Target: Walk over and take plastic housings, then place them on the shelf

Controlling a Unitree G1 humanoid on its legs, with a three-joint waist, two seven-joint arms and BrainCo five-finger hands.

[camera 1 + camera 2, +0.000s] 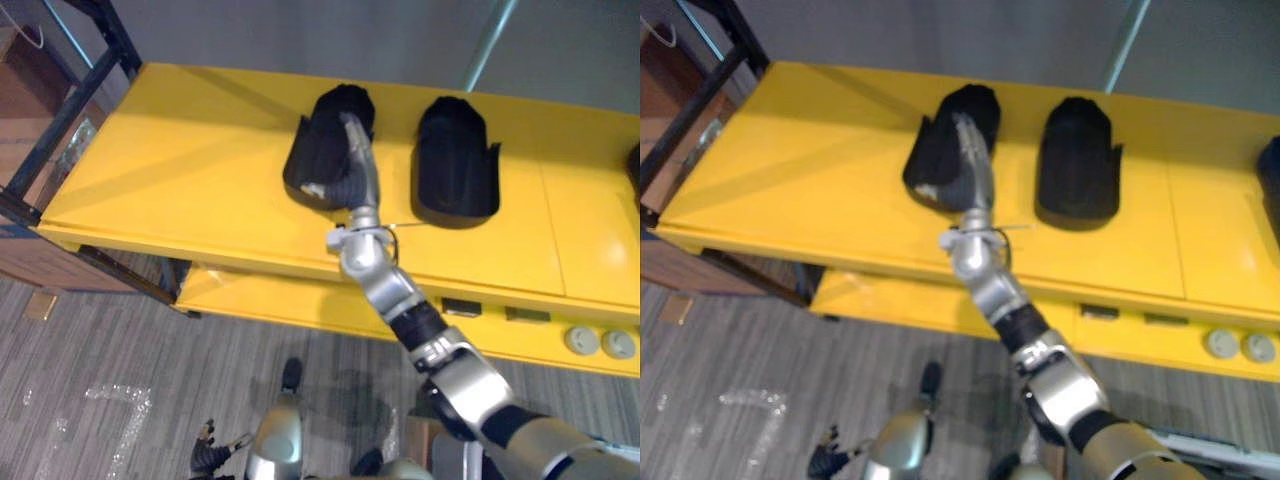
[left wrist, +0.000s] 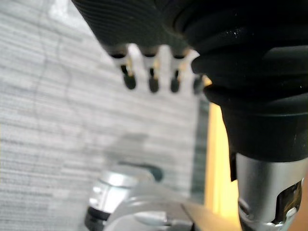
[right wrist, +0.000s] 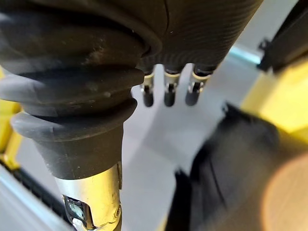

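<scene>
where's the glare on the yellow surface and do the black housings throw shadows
Left eye view: pale sheen across the left part of the yellow surface; the right housing throws a narrow shadow along its near edge. Right eye view: same, with the left housing under the right hand.

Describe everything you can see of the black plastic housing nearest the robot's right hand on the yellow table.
The black plastic housing is a matt dark shell, rounded at its far end and flaring wider towards the near side. It lies on the yellow table top, left of a second similar housing and apart from it. The right hand stretches over it with straight fingers; whether they touch it cannot be told.
</scene>
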